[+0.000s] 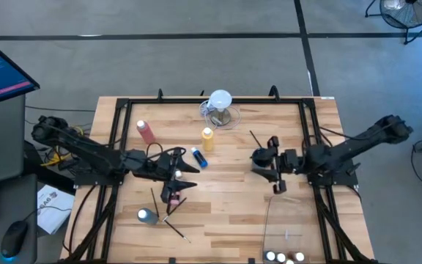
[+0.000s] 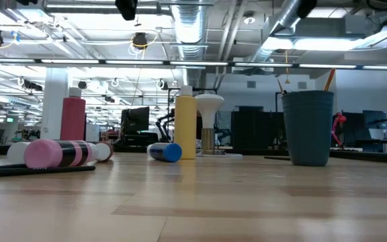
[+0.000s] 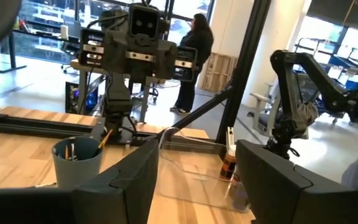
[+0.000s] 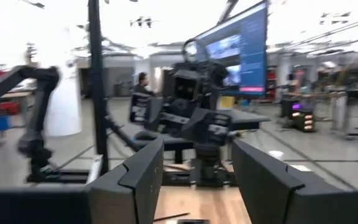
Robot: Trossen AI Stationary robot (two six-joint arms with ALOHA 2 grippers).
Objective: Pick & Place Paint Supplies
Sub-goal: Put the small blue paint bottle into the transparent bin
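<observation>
Wooden table (image 1: 226, 198) under me. From above, my left gripper (image 1: 178, 176) hovers over the left-centre, the right gripper (image 1: 269, 167) over the right-centre. Pink bottle (image 1: 146, 131), yellow bottle (image 1: 207, 138), blue bottle (image 1: 199, 158) and a brush (image 1: 176, 229) sit left. At table level, a grey cup (image 2: 307, 128) holds brushes. On both wrist cameras, I see fingers parted, holding nothing.

Bright overhead light, blurred right-wrist view
</observation>
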